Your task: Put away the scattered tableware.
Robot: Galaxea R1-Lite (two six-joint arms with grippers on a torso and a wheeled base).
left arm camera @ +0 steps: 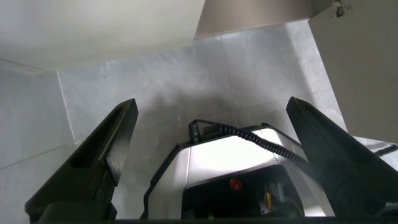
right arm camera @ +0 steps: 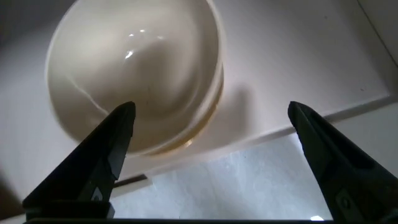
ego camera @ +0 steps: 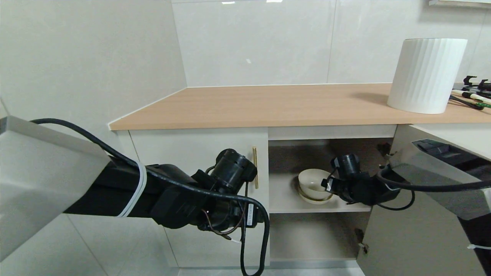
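Placement appears done: cream ceramic bowl on white cabinet shelf, right gripper wide beside it; left gripper wide. Next: retract cleanly.

The left gripper, its two dark fingers spread wide apart, hangs over a pale grey tiled floor; a beige panel borders the tiles.

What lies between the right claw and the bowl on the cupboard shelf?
Nothing: in the right wrist view the open right claw faces the bowl, with just bare shelf between.
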